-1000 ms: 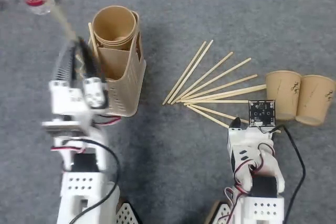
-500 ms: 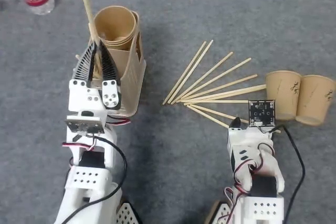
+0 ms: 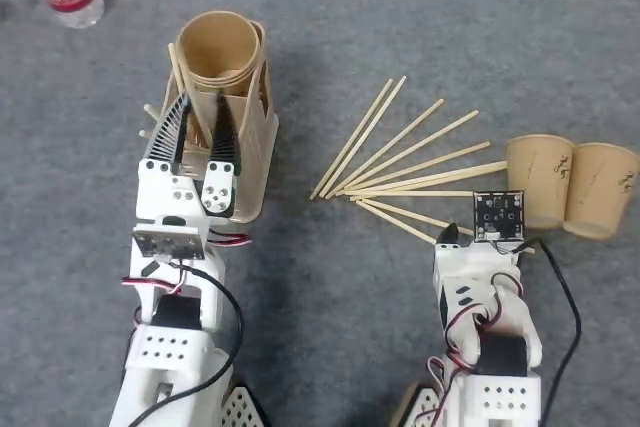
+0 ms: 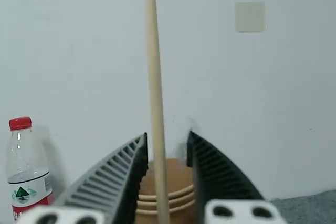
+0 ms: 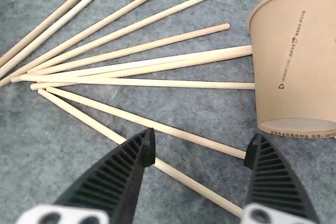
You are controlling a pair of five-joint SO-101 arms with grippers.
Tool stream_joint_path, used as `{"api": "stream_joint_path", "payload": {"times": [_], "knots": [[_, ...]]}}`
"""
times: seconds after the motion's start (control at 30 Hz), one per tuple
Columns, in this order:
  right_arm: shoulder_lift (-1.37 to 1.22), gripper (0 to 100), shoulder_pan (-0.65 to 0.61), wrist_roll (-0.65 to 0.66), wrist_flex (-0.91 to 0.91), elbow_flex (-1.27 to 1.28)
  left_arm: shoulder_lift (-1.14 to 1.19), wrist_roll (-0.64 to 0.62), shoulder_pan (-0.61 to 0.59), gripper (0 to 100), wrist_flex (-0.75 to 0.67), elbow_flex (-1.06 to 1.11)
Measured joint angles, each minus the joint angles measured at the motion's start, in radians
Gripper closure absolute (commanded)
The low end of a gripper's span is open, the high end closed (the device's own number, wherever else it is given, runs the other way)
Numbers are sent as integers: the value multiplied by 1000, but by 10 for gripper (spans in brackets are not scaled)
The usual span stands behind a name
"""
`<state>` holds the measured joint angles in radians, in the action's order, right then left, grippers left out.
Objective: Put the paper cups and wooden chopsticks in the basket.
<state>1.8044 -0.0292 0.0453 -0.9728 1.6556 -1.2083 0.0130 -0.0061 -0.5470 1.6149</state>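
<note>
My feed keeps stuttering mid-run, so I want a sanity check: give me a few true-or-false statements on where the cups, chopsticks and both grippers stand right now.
1. Two cups lie on the table, outside the basket. True.
2. The right gripper is shut on a chopstick. False: it is open, holding nothing, above the loose chopsticks.
3. Stacked cups sit in the basket. True.
4. Every chopstick is in the basket. False: a fan of them lies on the table.
5. The left gripper is open, with a chopstick upright between its fingers. True.
</note>
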Motion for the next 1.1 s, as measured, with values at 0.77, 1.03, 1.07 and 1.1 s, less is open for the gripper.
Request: {"api": "stream_joint_path", "payload": {"times": [0.77,1.03,1.07,1.1], "knots": [[0,714,0,0,0,0,-463,-374,-147,859,941,-559],[0,714,0,0,0,0,-147,-453,103,857,1356,-1083],[0,714,0,0,0,0,-77,-448,166,858,1433,-1155],[0,714,0,0,0,0,-2,-428,230,859,1507,-1226]]}}
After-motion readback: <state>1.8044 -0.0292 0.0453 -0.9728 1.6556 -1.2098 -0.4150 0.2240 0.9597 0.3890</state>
